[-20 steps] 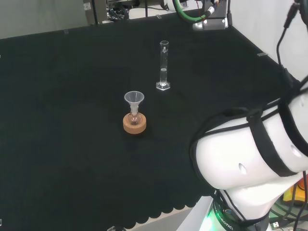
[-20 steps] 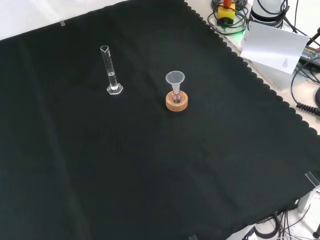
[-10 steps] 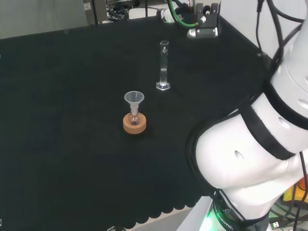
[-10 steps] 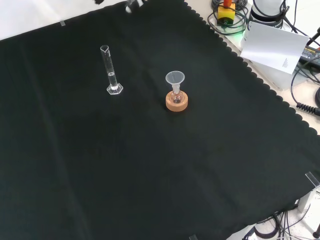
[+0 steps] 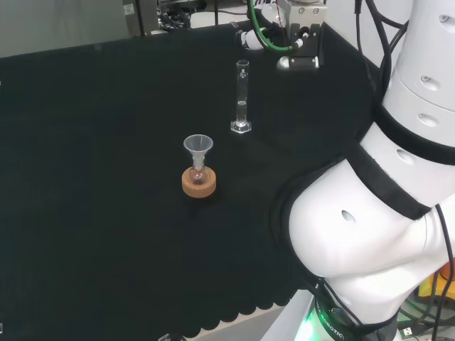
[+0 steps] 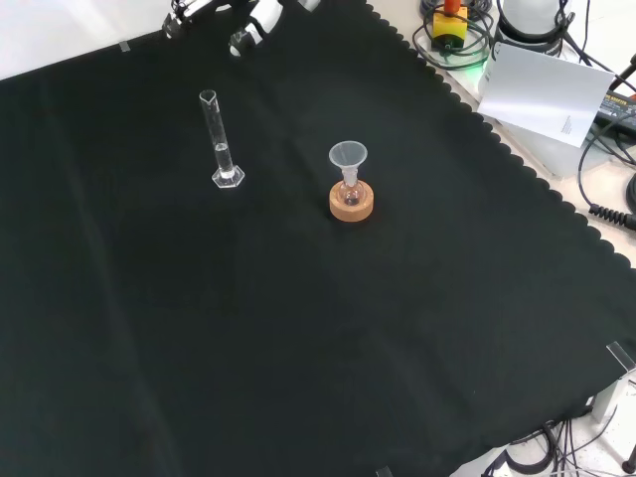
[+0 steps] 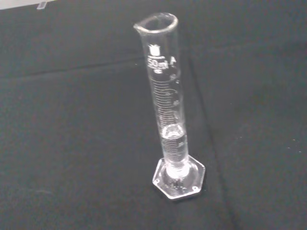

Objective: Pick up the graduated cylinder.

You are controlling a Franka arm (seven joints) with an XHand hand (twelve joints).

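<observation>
I see the graduated cylinder [image 6: 221, 142] standing upright on its hexagonal foot on the black cloth [image 6: 298, 328], with nothing touching it. In the wrist view the graduated cylinder [image 7: 169, 115] is close and plain: a clear tube with printed marks, a pouring lip at the top, and clear liquid filling roughly its lower third. In the head view it stands beyond and a little to the right of the funnel [image 5: 198, 147], which sits in a small flask on a cork ring [image 5: 198, 183]. In the front view the cylinder is to the left of that funnel, well apart from it.

The hand [image 6: 243, 25] comes in at the top edge of the front view, above the cylinder and clear of it. I can make out white fingers with dark tips, spread apart and holding nothing. In the head view the hand [image 5: 288, 39] hangs to the right of the cylinder's top, near it but not touching, with green cable looped above it. The arm's white links [image 5: 377, 213] stand large on the right of the head view.
</observation>
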